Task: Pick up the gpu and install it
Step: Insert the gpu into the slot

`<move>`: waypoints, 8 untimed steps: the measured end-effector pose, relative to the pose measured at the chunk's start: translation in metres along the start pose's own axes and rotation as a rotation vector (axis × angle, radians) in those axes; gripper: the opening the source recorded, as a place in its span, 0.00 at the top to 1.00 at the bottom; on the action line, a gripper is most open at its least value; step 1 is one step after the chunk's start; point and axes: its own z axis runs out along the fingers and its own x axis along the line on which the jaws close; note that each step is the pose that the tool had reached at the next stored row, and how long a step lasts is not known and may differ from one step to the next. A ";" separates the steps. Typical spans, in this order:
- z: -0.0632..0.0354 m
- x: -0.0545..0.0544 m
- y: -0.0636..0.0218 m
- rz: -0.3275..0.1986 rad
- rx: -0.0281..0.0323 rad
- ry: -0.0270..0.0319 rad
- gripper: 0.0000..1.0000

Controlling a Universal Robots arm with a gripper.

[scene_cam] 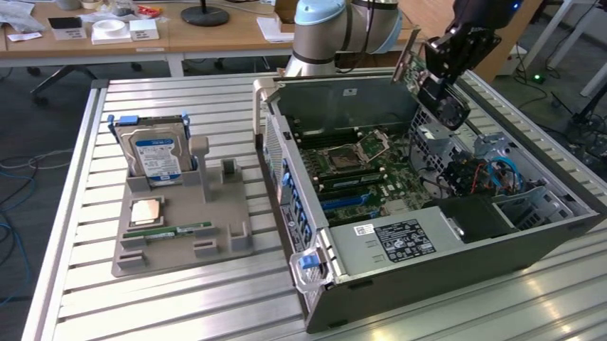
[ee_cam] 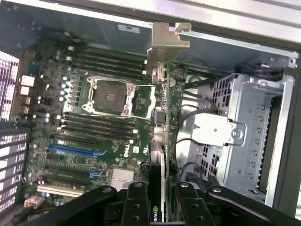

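The gpu hangs tilted in the air over the far right part of the open computer case, its round fan facing the exterior view's left. My gripper is shut on its upper edge. In the wrist view the gpu runs edge-on away from my gripper, its silver bracket at the far end near the case wall. Under it lies the motherboard with its empty processor socket and blue slots. The card is above the board and touches no slot.
A grey fixture tray on the slatted table holds an upright hard drive, a processor and a green memory stick. Inside the case are a power supply, cables and a metal drive cage. Desks stand behind.
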 end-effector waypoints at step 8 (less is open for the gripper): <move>0.0006 0.000 0.0000 -0.127 -0.0032 0.0105 0.74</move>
